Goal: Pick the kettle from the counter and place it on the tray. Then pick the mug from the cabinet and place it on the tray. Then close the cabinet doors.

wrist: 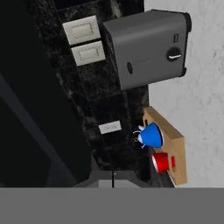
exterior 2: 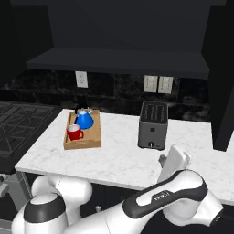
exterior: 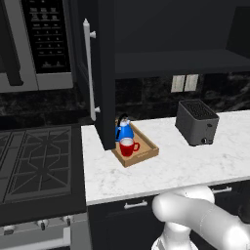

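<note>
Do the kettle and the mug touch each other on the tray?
No. In the left base view the kettle and mug overlap on the tray; the hand view shows a small gap between them.

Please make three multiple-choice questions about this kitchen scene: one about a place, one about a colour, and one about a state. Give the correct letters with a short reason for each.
1. Where is the small red mug?
A. on the cabinet shelf
B. on the light-brown wooden tray
C. on the stove

2. What colour is the cone-shaped kettle?
A. blue
B. green
C. silver

3. In what state is the black cabinet door with the long silver handle?
A. closed
B. removed
C. open

Answers: 1 B, the mug stands inside the tray rim beside the kettle. 2 A, its body is bright blue. 3 C, the door stands out over the white marble counter, the shelf exposed.
</note>
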You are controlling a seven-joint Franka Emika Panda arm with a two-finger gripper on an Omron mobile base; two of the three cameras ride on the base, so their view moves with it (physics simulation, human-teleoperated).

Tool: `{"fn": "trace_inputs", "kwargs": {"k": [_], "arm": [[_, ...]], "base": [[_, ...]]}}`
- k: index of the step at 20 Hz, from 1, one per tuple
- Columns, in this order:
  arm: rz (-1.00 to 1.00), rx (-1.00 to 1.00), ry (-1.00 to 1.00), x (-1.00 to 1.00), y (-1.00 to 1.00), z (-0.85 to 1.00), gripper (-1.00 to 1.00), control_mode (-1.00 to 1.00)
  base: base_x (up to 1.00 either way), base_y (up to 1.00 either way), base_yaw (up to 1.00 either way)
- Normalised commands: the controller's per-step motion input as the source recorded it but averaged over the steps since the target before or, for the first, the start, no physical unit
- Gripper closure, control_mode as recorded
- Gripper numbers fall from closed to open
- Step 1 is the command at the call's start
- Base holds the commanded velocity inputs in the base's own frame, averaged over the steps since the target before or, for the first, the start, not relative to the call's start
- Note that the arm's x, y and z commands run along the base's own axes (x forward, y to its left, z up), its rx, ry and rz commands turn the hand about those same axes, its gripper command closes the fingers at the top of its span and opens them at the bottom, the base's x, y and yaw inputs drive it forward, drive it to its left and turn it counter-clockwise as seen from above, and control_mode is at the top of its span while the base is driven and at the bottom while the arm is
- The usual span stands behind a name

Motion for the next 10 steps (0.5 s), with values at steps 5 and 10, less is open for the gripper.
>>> {"fn": "trace_inputs", "kwargs": {"k": [5,10], "arm": [[-0.01,0.11,-0.18,0.00,-0.01,0.03,1.00,-1.00],[-0.08,0.40,-0.39,0.00,-0.16,0.34,1.00,-1.00]], "base": [[0.00,0.00,0.00],[0.00,0.00,0.00]]}}
